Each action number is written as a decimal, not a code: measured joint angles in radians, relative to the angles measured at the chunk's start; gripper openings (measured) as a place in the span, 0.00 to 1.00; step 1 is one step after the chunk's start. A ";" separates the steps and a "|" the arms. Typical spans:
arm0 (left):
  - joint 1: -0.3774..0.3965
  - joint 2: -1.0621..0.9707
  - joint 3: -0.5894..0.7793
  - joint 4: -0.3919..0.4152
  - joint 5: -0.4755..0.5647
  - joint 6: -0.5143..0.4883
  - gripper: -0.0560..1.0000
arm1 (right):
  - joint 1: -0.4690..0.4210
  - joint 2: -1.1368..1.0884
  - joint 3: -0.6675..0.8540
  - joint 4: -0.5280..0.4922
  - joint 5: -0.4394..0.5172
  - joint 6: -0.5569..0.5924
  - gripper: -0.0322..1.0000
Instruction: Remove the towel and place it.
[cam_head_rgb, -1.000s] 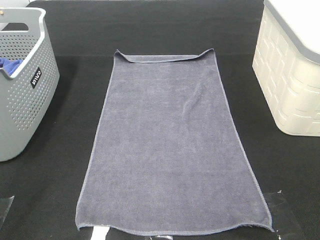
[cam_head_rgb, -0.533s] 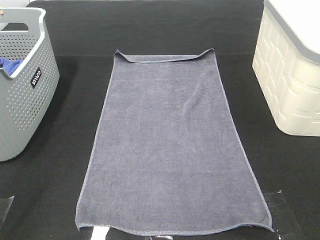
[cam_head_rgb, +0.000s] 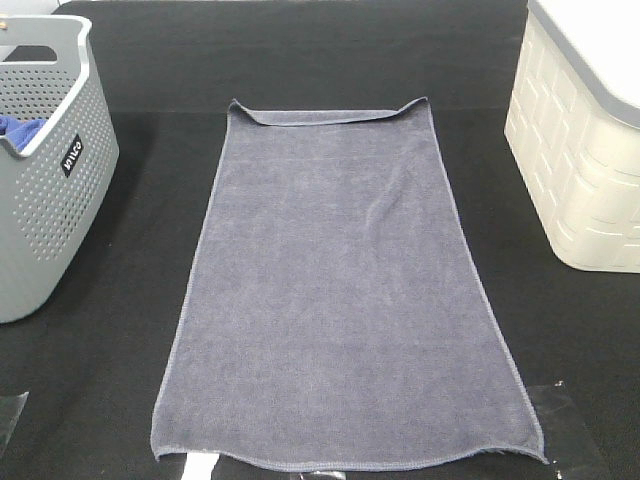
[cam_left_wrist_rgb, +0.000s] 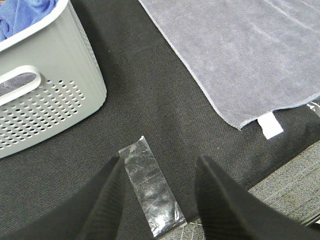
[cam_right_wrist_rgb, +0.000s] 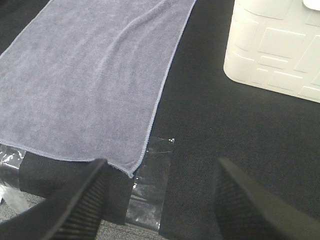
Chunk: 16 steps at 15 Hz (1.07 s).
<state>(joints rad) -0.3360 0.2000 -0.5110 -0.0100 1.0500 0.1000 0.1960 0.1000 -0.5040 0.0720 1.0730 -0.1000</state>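
The slate-grey towel (cam_head_rgb: 340, 290) lies spread flat on the black table, its far edge folded over a little. Neither gripper shows in the high view. In the left wrist view my left gripper (cam_left_wrist_rgb: 159, 167) stands open above a strip of clear tape, apart from the towel (cam_left_wrist_rgb: 250, 55) and its white label (cam_left_wrist_rgb: 270, 124). In the right wrist view my right gripper (cam_right_wrist_rgb: 162, 172) is open and empty near the towel's (cam_right_wrist_rgb: 85, 80) near corner, above the tape.
A grey perforated basket (cam_head_rgb: 50, 190) with a bright blue cloth (cam_head_rgb: 20, 128) inside stands at the left. A cream bin (cam_head_rgb: 580, 150) stands at the right. Clear tape patches (cam_right_wrist_rgb: 150, 190) mark the front of the table.
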 joint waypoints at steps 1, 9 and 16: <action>0.000 0.000 0.000 0.000 0.000 0.000 0.47 | 0.000 0.000 0.000 0.000 0.000 0.000 0.59; 0.317 -0.175 0.000 0.001 0.000 0.000 0.47 | -0.088 0.000 0.000 0.009 -0.001 0.000 0.59; 0.353 -0.204 0.000 0.010 0.000 0.000 0.47 | -0.161 -0.039 0.000 0.016 -0.001 0.000 0.59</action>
<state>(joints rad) 0.0170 -0.0040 -0.5110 0.0000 1.0500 0.1000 0.0350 0.0610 -0.5040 0.0880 1.0720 -0.1000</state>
